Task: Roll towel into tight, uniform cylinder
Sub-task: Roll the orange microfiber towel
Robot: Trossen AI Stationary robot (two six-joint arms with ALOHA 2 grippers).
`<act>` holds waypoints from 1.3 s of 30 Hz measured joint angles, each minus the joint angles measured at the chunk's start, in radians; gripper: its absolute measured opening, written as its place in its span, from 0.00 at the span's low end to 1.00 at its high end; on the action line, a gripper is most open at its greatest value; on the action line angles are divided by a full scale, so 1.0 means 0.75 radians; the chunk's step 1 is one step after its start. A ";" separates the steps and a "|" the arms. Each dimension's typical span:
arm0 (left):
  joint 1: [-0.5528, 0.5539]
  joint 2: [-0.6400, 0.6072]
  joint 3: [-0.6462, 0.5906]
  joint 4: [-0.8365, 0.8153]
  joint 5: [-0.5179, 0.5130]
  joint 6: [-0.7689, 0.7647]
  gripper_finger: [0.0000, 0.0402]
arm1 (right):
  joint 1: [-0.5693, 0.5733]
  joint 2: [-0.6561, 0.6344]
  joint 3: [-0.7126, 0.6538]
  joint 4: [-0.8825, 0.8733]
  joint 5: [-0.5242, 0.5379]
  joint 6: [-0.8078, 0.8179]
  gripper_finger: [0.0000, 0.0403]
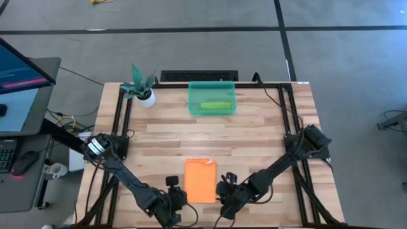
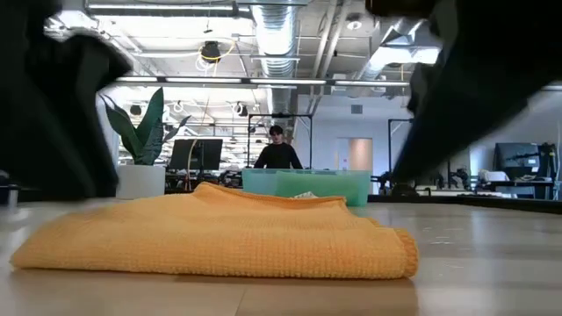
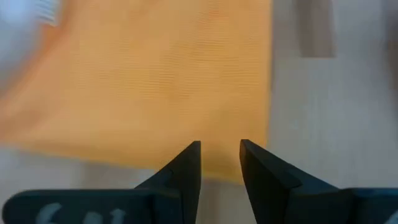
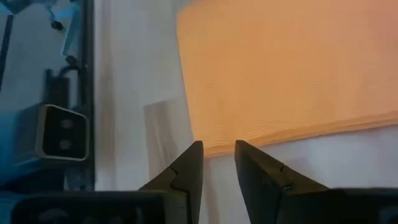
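Both grippers worked at the near edge of the tabletop, one on each side of the orange towel (image 1: pixel 201 180). Left gripper (image 3: pixel 221 155) hung just over the towel's near edge, its two dark fingers (image 3: pixel 186 168) parted by a narrow gap with nothing between them, so it had released and grasped nothing. Right gripper (image 4: pixel 217 152) hovered at the towel's near corner on its own side; its fingers (image 4: pixel 252 165) also stood slightly apart, and the cloth edge lay beyond their tips rather than between them.

The towel lay flat as a folded rectangle near the middle of the near edge of the wooden table (image 1: pixel 267 133), not rolled. From table height it showed as a low, layered heap with a thick folded edge toward the right.

Near the far edge stood a green translucent bin (image 1: pixel 212 98) with a green thing inside, and toward the far left corner a small potted plant (image 1: pixel 142 88) in a white pot. A person (image 2: pixel 278 151) in dark clothing showed in the room behind the table.
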 joint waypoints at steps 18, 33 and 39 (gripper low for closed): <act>-0.386 0.030 0.463 -0.626 -0.792 0.083 0.26 | 0.383 -0.082 0.003 0.180 0.927 -0.392 0.29; -0.338 0.182 0.404 -0.628 -0.644 -0.055 0.29 | 0.317 0.018 0.068 0.279 0.821 -0.761 0.30; -0.262 0.184 0.405 -0.619 -0.469 -0.063 0.39 | 0.247 0.022 0.068 0.280 0.591 -0.760 0.37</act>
